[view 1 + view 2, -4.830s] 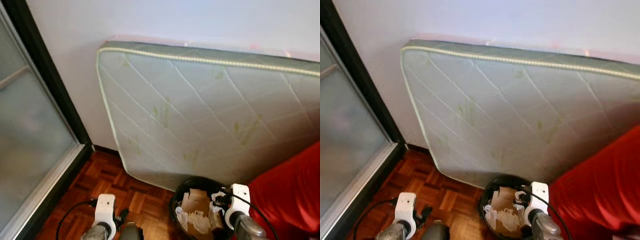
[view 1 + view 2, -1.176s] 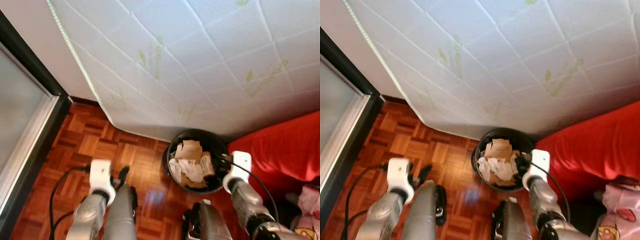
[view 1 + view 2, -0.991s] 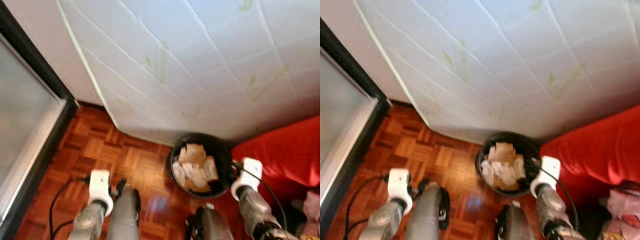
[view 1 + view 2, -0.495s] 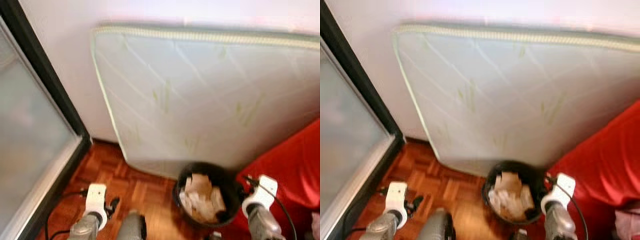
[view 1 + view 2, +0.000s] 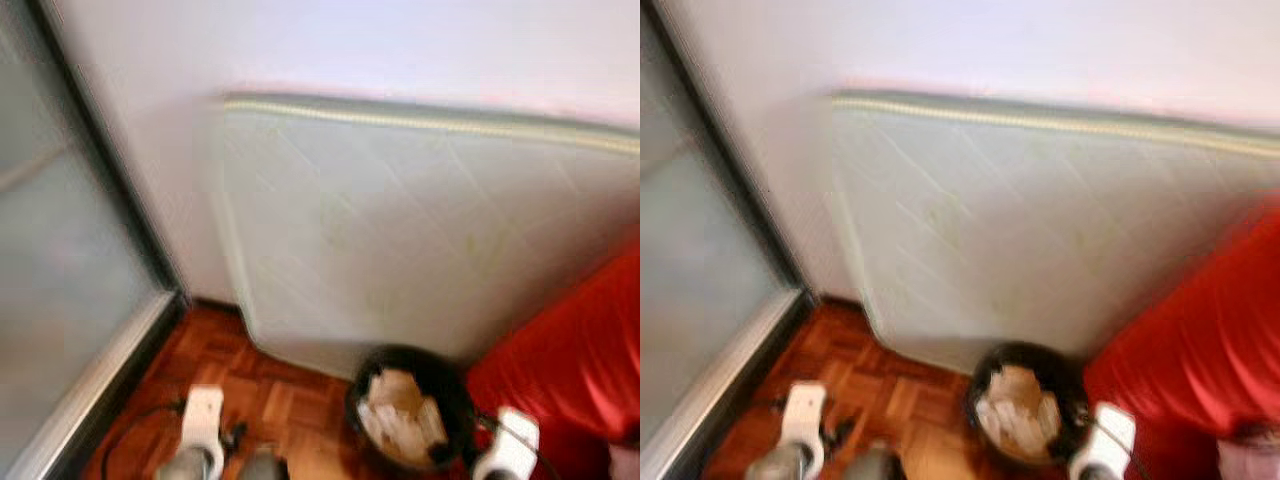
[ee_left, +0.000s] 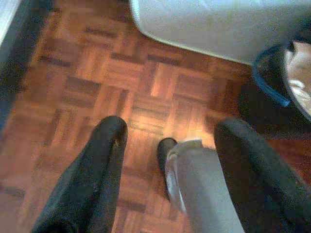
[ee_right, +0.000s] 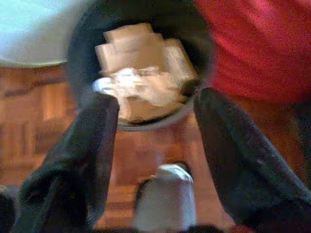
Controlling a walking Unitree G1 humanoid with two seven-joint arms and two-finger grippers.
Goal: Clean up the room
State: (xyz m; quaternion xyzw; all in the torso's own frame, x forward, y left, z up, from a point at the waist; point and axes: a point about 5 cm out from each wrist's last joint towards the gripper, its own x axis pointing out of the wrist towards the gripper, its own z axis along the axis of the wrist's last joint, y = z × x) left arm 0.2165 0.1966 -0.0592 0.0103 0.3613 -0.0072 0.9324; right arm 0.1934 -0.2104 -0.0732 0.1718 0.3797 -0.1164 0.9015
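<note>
We see our right gripper [image 7: 153, 126] above the round black waste bin [image 7: 77, 58], its two black fingers [image 7: 82, 155] spread wide with nothing between them and touching nothing. The bin, full of crumpled white paper and brown cardboard scraps [image 7: 143, 73], stands on the reddish parquet floor [image 6: 97, 73], against the foot of the pale green quilted mattress [image 5: 400, 230] that leans on the white wall [image 5: 350, 45], just beside the red fabric-covered sofa [image 5: 580, 350]. Our left gripper [image 6: 167, 145] hangs over bare parquet, fingers likewise wide apart and empty. A frosted glass sliding door [image 5: 60, 270] stands on our left.
</note>
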